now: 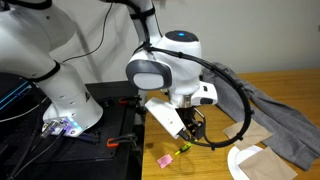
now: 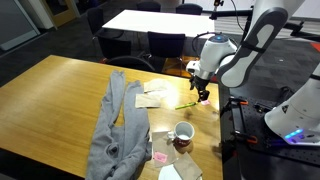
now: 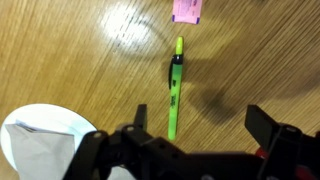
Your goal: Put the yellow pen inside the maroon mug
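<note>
The yellow pen (image 3: 174,90) lies flat on the wooden table, slim and yellow-green with a dark clip. It also shows in both exterior views (image 1: 185,148) (image 2: 186,103). My gripper (image 3: 200,120) hangs just above the table with its jaws open and empty. The pen's near end lies close to one finger, off-centre between the jaws. The gripper also shows in both exterior views (image 1: 190,125) (image 2: 203,97). The maroon mug (image 2: 183,133) stands upright on the table, a short way from the pen, with a pale inside. It is partly in the wrist view.
A pink paper square (image 3: 187,10) lies just beyond the pen's far tip. A white plate (image 3: 20,135) holding paper sits beside the gripper. A grey cloth (image 2: 120,120) is spread across the table. Paper sheets (image 2: 155,95) lie near the pen.
</note>
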